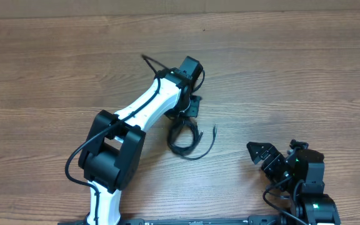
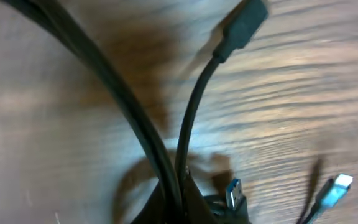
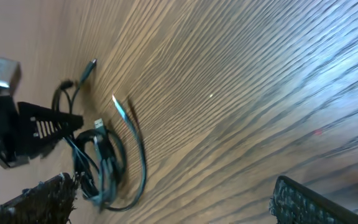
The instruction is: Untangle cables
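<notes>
The cables (image 1: 183, 145) lie as a tangled black bundle at the table's middle, with one tail ending in a small plug (image 1: 215, 129). My left gripper (image 1: 181, 120) points down at the top of the bundle and is shut on the cables. In the left wrist view two black strands (image 2: 191, 118) run up from the closed jaws (image 2: 179, 208); one ends in a dark plug (image 2: 244, 25). A blue-tongued plug (image 2: 234, 193) and a silvery tip (image 2: 337, 186) lie beside the jaws. My right gripper (image 1: 261, 155) stands open at the front right, apart from the bundle (image 3: 107, 165).
The wooden table (image 1: 292, 75) stretches to the back and right of the bundle. The left arm's white link (image 1: 145, 103) crosses from the front left toward the centre. The right arm's base (image 1: 314, 200) sits at the front right corner.
</notes>
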Robot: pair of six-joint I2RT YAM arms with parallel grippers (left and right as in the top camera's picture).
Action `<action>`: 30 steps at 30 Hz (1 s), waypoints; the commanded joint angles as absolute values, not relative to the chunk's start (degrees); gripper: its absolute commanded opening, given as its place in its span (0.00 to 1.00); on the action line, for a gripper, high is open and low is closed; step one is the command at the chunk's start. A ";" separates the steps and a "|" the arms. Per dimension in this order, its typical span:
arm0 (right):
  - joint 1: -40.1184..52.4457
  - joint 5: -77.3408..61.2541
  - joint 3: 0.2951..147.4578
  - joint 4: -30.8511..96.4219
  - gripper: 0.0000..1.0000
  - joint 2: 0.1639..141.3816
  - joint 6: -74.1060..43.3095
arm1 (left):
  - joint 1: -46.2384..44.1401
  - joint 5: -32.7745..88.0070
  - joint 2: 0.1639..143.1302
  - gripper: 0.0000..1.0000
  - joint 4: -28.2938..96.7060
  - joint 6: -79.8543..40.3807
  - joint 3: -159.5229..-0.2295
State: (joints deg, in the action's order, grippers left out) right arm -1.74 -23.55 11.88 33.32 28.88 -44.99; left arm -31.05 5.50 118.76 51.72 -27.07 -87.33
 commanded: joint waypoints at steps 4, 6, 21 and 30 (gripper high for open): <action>-1.56 -26.26 12.82 33.34 1.00 28.91 -44.93 | -31.05 4.29 118.74 0.20 63.33 -76.01 -88.23; -1.56 -26.70 12.82 33.34 1.00 28.91 -44.93 | -31.11 3.77 118.74 0.46 63.86 -76.97 -88.23; -1.56 -26.70 12.82 33.78 1.00 28.91 -44.93 | -31.16 -6.37 118.74 1.00 63.59 -58.00 -88.23; -1.56 -29.74 12.82 41.28 1.00 28.91 -44.91 | -31.16 -6.42 118.76 0.99 63.59 -57.98 -88.20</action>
